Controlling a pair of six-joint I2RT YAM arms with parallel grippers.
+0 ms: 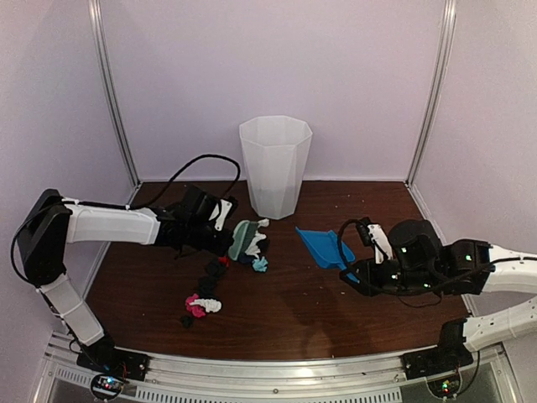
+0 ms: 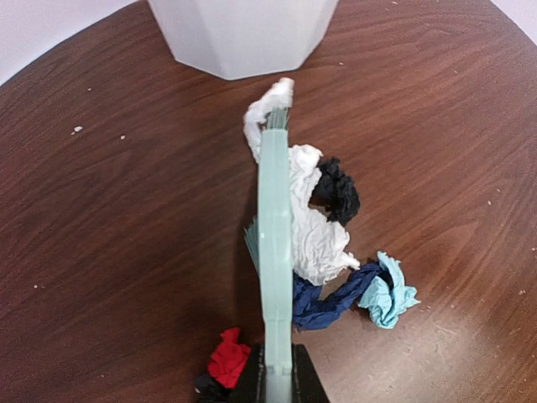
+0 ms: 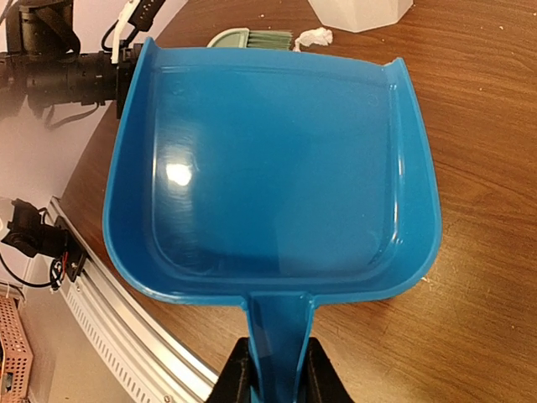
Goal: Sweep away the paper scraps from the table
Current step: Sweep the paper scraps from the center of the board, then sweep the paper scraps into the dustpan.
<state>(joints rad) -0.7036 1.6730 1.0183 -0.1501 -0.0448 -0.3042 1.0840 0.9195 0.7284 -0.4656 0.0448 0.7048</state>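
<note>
My left gripper (image 1: 225, 236) (image 2: 277, 379) is shut on the handle of a mint-green hand brush (image 1: 244, 238) (image 2: 275, 243), whose head rests against a bunch of paper scraps (image 1: 256, 250) (image 2: 323, 235): white, black, navy and light blue, on its right side. A red scrap (image 2: 227, 356) lies left of the handle. More scraps, black, red, pink and white, trail toward the front left (image 1: 201, 300). My right gripper (image 1: 359, 264) (image 3: 275, 384) is shut on the handle of a blue dustpan (image 1: 325, 247) (image 3: 273, 164), its mouth facing the brush across the dark wood table (image 1: 285, 311). The pan is empty.
A tall white faceted bin (image 1: 274, 165) (image 2: 239, 32) stands at the back centre, just beyond the brush. The metal rail (image 1: 268, 369) runs along the table's front edge. White walls close in the back and both sides. A black cable (image 1: 197, 164) loops above the left arm.
</note>
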